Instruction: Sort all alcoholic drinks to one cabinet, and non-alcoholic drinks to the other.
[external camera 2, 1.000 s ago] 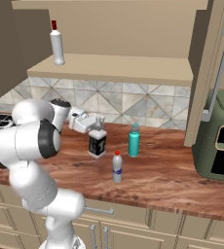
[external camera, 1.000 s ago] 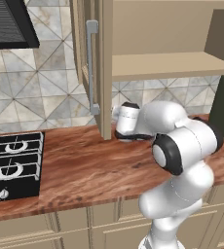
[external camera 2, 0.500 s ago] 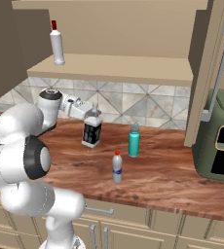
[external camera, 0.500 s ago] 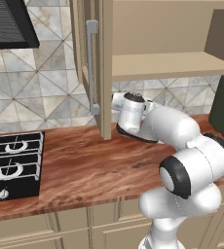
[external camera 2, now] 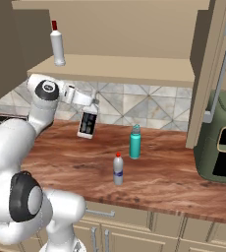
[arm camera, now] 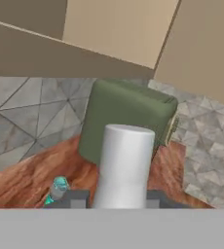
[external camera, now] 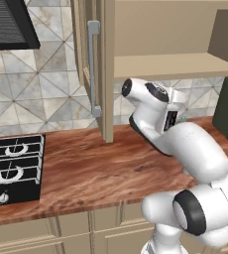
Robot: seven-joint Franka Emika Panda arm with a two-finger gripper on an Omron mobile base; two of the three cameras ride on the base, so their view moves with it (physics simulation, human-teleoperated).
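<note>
My gripper (external camera 2: 92, 105) is shut on the neck of the squarish clear-grey bottle with the dark label (external camera 2: 88, 123), which hangs tilted above the counter, below the open cabinet's shelf (external camera 2: 120, 69). In the hand view the bottle's pale neck (arm camera: 126, 160) stands between my fingertips (arm camera: 77, 198). The slender white bottle with a dark red cap (external camera 2: 57, 44) stands on the shelf at its left end. The teal bottle (external camera 2: 135, 142) and the small clear red-capped bottle (external camera 2: 118, 170) stand on the counter.
A green appliance (external camera 2: 223, 142) sits at the counter's right end. Open cabinet doors with grey bar handles (external camera 2: 218, 74) (external camera: 92, 69) flank the shelf. A black stove (external camera: 12, 163) lies to the left under a range hood (external camera: 7, 25).
The arm has raised the squarish bottle off the counter, up and toward the left side of the shelf. The other bottles have not moved.
</note>
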